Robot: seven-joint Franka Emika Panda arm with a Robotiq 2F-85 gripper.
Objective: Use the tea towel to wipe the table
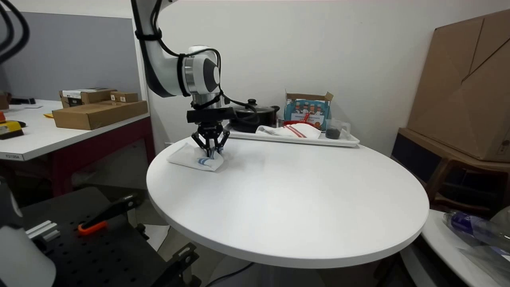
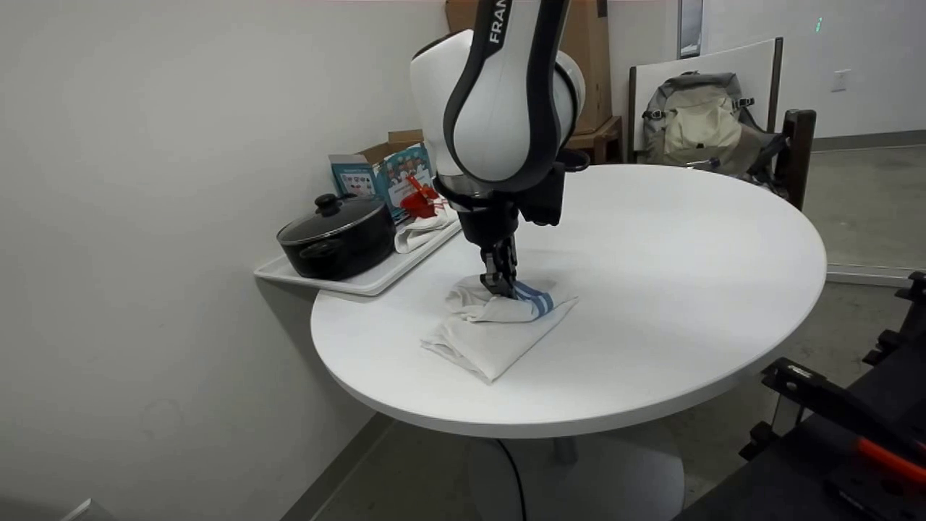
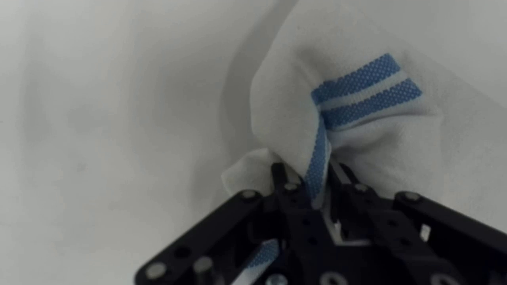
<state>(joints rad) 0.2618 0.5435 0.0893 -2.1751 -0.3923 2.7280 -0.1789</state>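
Note:
The tea towel, white with blue stripes, lies folded and bunched on the round white table (image 1: 299,199). It shows in both exterior views (image 1: 189,156) (image 2: 495,340), toward the table's edge near the tray. My gripper (image 1: 211,152) (image 2: 503,289) points straight down at the table. Its fingers are shut on a pinched fold of the towel. In the wrist view the fold of the towel (image 3: 285,99) with a blue stripe runs up between the fingertips (image 3: 307,172). The rest of the towel spreads flat on the tabletop (image 3: 99,118). The fingertips are partly hidden by cloth.
A long white tray (image 1: 346,142) (image 2: 372,284) sits at the table's wall-side edge. It holds a black lidded pot (image 2: 336,239), a red-striped cloth (image 1: 299,130), a blue box (image 1: 306,111) and a clear cup (image 1: 334,129). A wall stands close behind the tray.

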